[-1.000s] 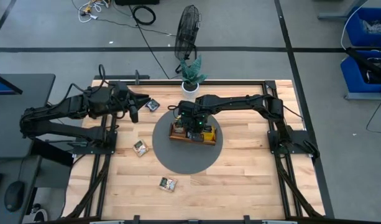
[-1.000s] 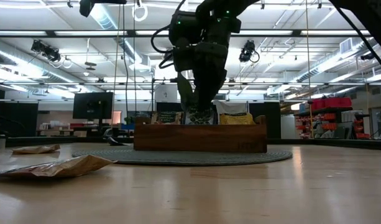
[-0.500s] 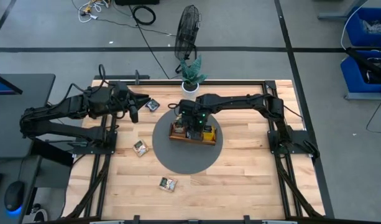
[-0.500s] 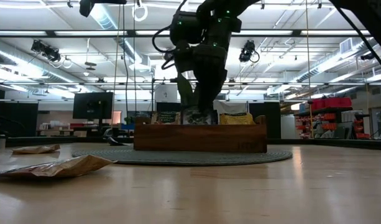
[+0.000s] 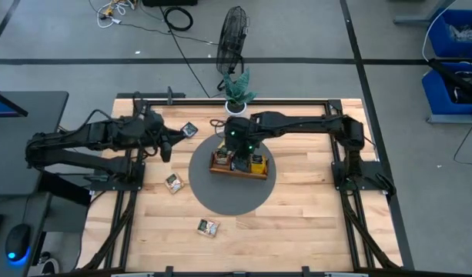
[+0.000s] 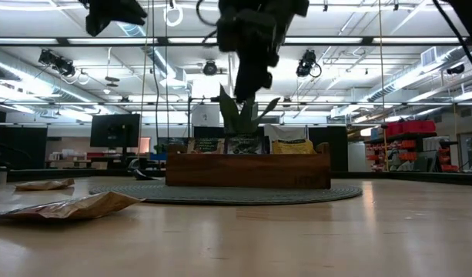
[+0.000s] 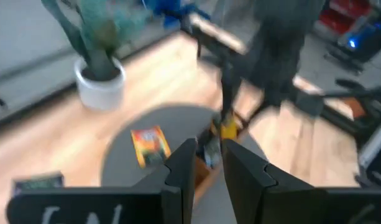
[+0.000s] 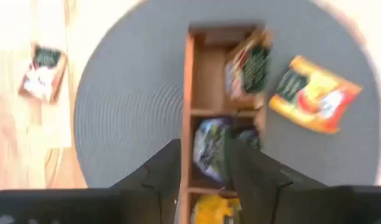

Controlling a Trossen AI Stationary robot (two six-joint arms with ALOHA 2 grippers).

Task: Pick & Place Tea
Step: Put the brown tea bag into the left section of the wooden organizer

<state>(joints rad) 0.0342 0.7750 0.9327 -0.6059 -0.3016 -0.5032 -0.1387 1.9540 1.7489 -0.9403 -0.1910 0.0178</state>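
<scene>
Looking down, high view: right gripper [image 5: 234, 141] is hanging at frame centre over the wooden tray [image 5: 220, 168], which is sitting on the round grey mat [image 5: 232, 192]; its fingers are standing apart with nothing between them.
Left arm, high view: left gripper [image 5: 171, 137] is hovering at centre left, near a dark tea sachet [image 5: 189, 129] lying on the table [image 5: 297, 231]; whether its fingers are closed I cannot tell here.
Loose tea, high view: one sachet [image 5: 173, 182] is lying left of the mat, another sachet [image 5: 208, 227] is lying lower centre, well apart from the tray.
Low view: tray [image 6: 247, 169] is sitting mid-frame with sachets standing up out of it; a flat sachet [image 6: 70, 205] is lying lower left.
Left wrist view: dark fingers [image 7: 181, 168] are standing slightly apart, gripping nothing; an orange sachet [image 7: 150, 145] is lying on the mat.
Right wrist view: fingers [image 8: 160, 168] are parted and empty above the tray [image 8: 186, 124]; a dark sachet [image 8: 213, 149] is sitting in a middle compartment, an orange sachet [image 8: 313, 93] is lying on the mat beside the tray.
</scene>
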